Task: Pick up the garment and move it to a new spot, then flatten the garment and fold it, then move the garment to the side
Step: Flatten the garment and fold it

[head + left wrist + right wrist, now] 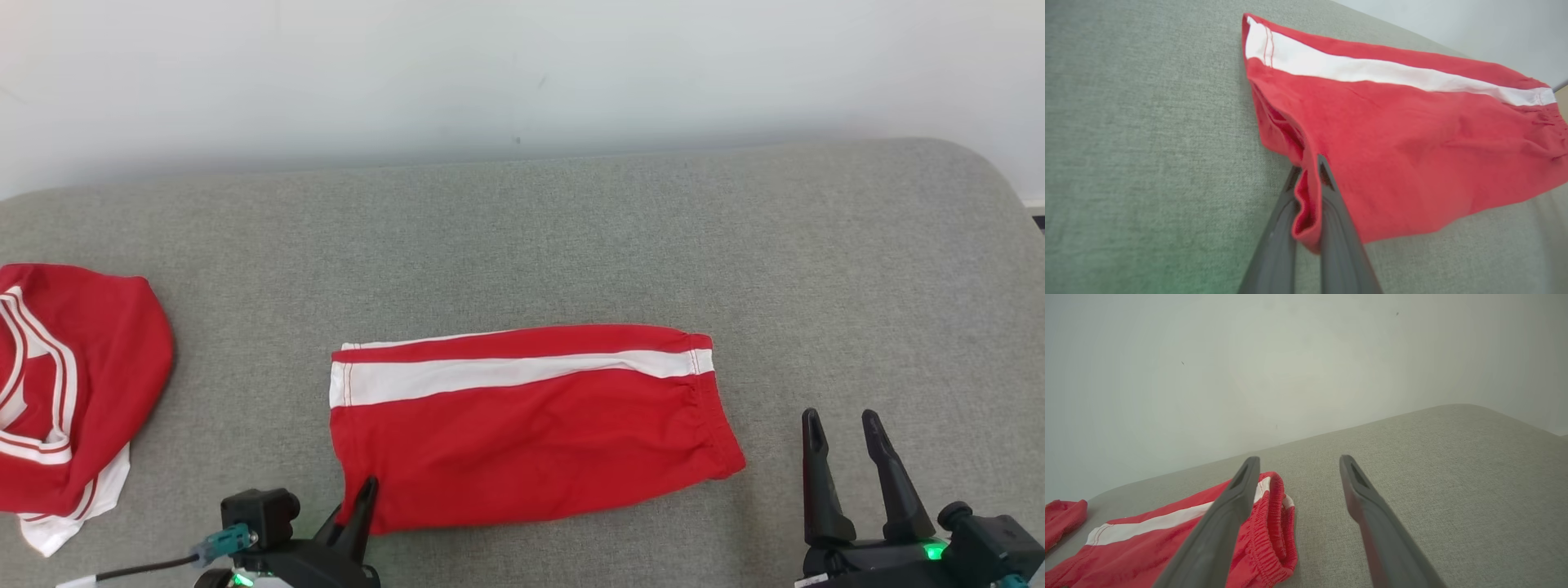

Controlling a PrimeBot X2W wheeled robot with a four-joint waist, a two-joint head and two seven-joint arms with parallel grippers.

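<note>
The garment (522,429) is a pair of red shorts with a white side stripe, folded flat in the middle of the grey surface. My left gripper (363,494) is at its near left corner, shut on that corner of the garment (1412,143); red cloth bunches between the two fingers (1339,228) in the left wrist view. My right gripper (841,429) stands open on the near right, a little to the right of the elastic waistband (1267,535), with nothing between its fingers (1372,506).
A second red garment with white trim (65,392) lies crumpled at the far left edge. The grey cushioned surface (857,269) runs back to a pale wall and rounds off at the right.
</note>
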